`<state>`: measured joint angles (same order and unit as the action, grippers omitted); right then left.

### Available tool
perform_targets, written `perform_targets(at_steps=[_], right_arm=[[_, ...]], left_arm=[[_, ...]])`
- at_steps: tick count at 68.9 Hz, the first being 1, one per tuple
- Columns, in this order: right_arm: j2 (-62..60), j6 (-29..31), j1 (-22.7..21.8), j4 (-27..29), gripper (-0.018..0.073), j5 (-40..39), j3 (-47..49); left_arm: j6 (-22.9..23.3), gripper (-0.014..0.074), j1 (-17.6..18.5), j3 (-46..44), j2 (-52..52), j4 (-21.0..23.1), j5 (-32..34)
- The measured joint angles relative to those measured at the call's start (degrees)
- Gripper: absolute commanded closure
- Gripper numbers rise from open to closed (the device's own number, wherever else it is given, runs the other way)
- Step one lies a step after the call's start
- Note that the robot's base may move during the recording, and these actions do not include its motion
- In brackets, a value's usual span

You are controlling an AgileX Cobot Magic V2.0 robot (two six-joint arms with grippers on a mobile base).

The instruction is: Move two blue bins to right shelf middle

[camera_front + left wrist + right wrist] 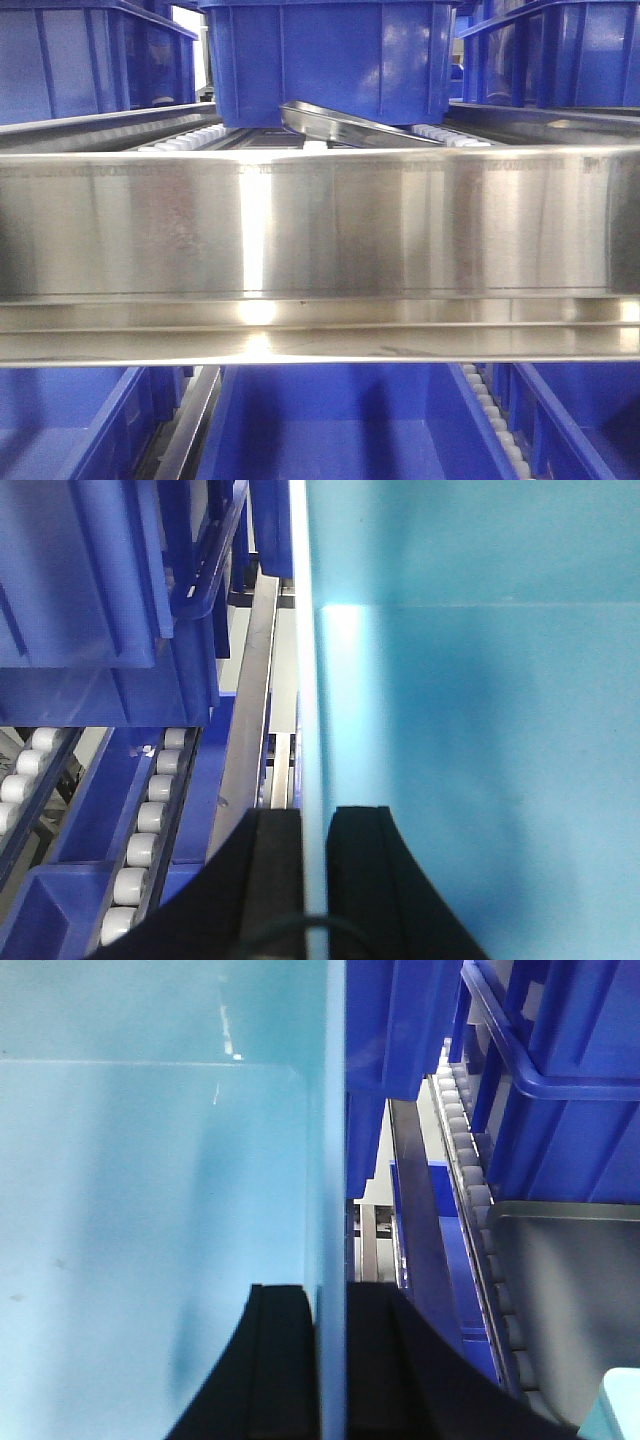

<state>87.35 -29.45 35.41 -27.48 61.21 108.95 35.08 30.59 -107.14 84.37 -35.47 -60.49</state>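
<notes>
Dark royal-blue plastic bins (100, 580) flank a pale sky-blue plastic bin (480, 730) clamped by left end effector (313, 825) and right end effector (330, 1300)

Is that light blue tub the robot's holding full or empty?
Empty, as far as shown: both wrist views look into the pale blue bin and show only bare walls and floor, nothing inside.

Stainless rack (300, 340), shiny front rail (420, 225), white roller tracks (190, 138), dark blue bin (330, 60) on rollers

Brushed steel rail (320, 230); smooth glossy pale-blue plastic bin (480, 730); left tool pads (365, 880) seemingly matt rubber.
</notes>
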Motion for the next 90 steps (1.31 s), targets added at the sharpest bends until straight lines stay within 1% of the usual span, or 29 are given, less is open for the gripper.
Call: perform_targets(at_steps=[76, 90], right_arm=[[0.0, -0.1, 0.0, 0.0, 0.0721, 0.0, 0.0], [0.0, -0.1, 0.0, 0.0, 0.0721, -1.1, 0.0]], left_arm=[[0.0, 0.0707, 0.0, 0.0, 0.0, 0.0, 0.0], [0.0, 0.0707, 0.0, 0.0, 0.0, -0.3, 0.0]])
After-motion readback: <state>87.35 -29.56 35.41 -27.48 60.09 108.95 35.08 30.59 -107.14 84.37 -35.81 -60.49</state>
